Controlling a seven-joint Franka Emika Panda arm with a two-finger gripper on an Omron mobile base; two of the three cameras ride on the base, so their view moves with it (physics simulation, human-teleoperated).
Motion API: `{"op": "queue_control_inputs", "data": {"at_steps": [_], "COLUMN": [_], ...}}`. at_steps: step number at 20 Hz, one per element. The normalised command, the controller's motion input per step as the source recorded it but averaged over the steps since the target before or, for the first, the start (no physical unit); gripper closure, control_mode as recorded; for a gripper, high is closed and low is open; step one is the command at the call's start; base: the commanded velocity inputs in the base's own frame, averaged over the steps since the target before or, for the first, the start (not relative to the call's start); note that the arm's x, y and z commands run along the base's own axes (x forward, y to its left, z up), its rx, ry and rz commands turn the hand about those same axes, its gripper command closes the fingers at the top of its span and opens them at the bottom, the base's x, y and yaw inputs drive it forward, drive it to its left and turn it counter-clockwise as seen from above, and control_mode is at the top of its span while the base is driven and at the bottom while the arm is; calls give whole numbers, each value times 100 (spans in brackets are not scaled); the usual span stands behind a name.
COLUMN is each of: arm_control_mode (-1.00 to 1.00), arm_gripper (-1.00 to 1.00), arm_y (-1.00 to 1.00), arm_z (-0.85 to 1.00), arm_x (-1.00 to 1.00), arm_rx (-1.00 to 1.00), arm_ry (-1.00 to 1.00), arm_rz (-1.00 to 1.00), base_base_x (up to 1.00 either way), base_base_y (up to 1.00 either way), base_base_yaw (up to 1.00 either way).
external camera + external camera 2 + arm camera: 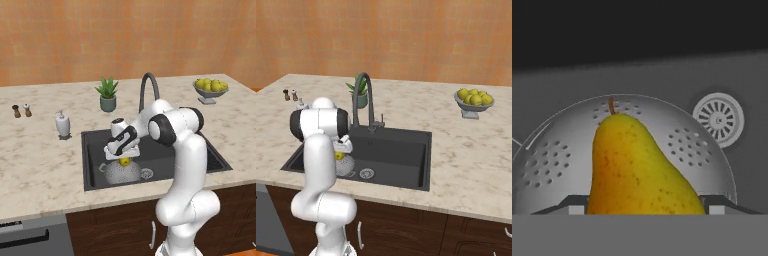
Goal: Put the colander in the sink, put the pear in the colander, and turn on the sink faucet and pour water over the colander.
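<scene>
A: Jaws first. In the hand view we see the two-finger gripper (643,207) with one dark tip either side of the small yellow pear with an orange-brown tinge (637,170), clamped on its wide lower body.

B: Agreed, though the contact itself is cut off by the frame edge, so we log the grip as likely. Stem points away from the hand.

A: The pear hangs over the pale grey-white round perforated colander (121,172), which sits in the large dark grey rectangular sink (95,145), left of the round silvery drain (146,173).

B: The tall dark grey gooseneck faucet (148,90) stands behind the basin.
</scene>
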Motion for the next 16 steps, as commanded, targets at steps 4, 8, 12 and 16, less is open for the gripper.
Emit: {"op": "queue_control_inputs", "data": {"at_steps": [4,8,12,16], "arm_control_mode": [-100,-100,-100,-100], "arm_gripper": [100,100,100,100], "arm_y": [3,2,7,11], "arm_z": [-36,-39,-40,-29], "arm_x": [22,24,23,1], "arm_rx": [0,0,1,3], "arm_ry": [5,5,6,3], "arm_rz": [13,8,5,5], "base_base_x": [0,0,0,0], "base_base_y": [0,0,0,0], "base_base_yaw": [0,0,0,0]}}
